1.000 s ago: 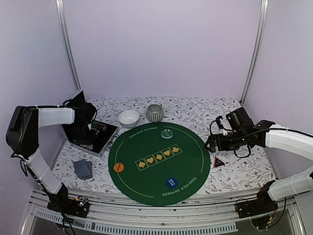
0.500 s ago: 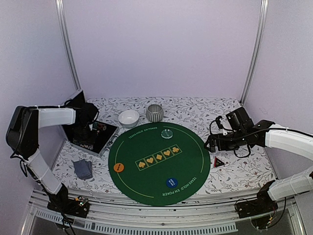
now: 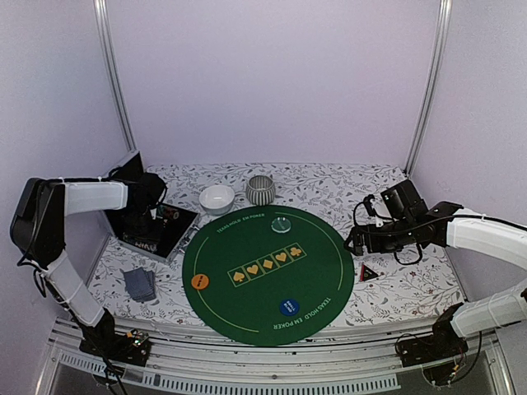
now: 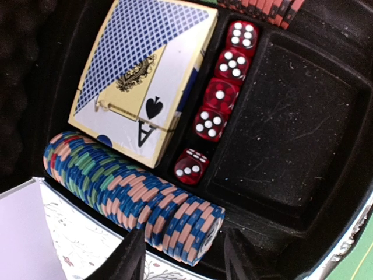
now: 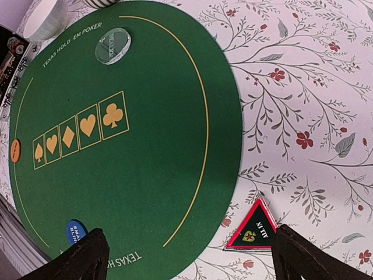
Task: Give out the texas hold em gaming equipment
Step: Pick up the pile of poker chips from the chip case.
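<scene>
In the left wrist view, a row of striped blue-and-salmon poker chips [image 4: 116, 186] lies on edge in a black case [image 4: 291, 116]. Beside it are a boxed deck of cards [image 4: 140, 76] and several red dice [image 4: 218, 99]. My left gripper [image 4: 185, 256] is open, its fingers straddling the row's end chips with a gap on the right side. From above, the left gripper [image 3: 146, 220] is down in the case [image 3: 169, 234]. My right gripper [image 5: 189, 256] is wide open over the mat's edge, and the red-black triangle [image 5: 253, 227] lies on the cloth near its right finger.
The green mat [image 3: 247, 313] carries an orange disc [image 3: 200, 281], a blue disc [image 3: 289, 308] and a pale green disc [image 3: 282, 224]. Loose grey-blue cards [image 3: 139, 284] lie on the cloth at front left. A white bowl [image 3: 216, 198] and a striped bowl [image 3: 260, 190] stand behind the mat.
The left gripper has opened slightly inside the case. The right arm has not moved.
</scene>
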Tool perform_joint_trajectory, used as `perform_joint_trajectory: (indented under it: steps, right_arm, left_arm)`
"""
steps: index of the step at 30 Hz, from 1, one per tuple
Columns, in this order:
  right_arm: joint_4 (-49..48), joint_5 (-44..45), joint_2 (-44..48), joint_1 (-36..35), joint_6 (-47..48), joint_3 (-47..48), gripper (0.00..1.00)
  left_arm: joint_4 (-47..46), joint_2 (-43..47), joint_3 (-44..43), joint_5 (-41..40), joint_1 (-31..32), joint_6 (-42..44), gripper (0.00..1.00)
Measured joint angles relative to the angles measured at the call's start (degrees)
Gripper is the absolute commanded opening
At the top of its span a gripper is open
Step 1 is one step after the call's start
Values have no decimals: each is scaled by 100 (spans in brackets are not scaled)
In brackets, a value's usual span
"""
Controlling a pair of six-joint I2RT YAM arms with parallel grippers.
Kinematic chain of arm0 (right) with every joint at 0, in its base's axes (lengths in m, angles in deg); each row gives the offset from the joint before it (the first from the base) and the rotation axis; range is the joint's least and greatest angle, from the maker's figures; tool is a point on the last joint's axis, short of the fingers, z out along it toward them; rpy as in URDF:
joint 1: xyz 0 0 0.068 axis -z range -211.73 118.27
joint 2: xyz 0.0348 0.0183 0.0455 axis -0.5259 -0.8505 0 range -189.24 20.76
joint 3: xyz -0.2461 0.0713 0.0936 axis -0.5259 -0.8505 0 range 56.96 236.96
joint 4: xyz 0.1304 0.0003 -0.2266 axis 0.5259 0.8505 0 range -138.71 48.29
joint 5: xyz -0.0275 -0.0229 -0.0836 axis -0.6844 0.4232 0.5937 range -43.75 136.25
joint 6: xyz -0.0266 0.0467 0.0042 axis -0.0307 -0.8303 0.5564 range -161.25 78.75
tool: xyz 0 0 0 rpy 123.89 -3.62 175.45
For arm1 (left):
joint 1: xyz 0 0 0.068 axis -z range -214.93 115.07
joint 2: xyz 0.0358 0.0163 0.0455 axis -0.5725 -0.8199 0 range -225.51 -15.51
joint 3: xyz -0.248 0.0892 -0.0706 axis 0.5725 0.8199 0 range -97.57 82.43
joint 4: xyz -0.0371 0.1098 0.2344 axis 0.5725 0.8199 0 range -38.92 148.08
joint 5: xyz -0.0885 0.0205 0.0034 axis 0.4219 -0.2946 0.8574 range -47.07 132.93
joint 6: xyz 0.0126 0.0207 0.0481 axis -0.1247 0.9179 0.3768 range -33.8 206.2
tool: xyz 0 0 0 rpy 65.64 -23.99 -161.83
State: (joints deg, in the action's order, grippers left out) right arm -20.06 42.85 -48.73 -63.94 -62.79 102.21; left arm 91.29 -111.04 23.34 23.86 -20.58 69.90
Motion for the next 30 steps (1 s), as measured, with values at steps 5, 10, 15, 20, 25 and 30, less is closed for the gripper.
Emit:
perform_joint_trajectory:
  steps: [5, 10, 15, 20, 25, 30]
  right_arm:
    - [0, -7, 0, 2, 0, 0, 99]
    - [0, -20, 0, 2, 0, 0, 99]
    - [2, -20, 0, 2, 0, 0, 99]
    - [2, -20, 0, 4, 0, 0, 99]
    - [2, -20, 0, 4, 0, 0, 99]
    - [4, -17, 0, 4, 0, 0, 99]
  left_arm:
    - [17, 0, -2, -122, 0, 15, 54]
    - [39, -2, -2, -127, -79, 28, 51]
    - [35, -26, -2, 17, -140, 57, 47]
    - [33, -28, 0, 232, -131, 72, 45]
    - [35, -26, 0, 273, -83, 83, 40]
    - [46, 37, 2, 275, -2, 87, 41]
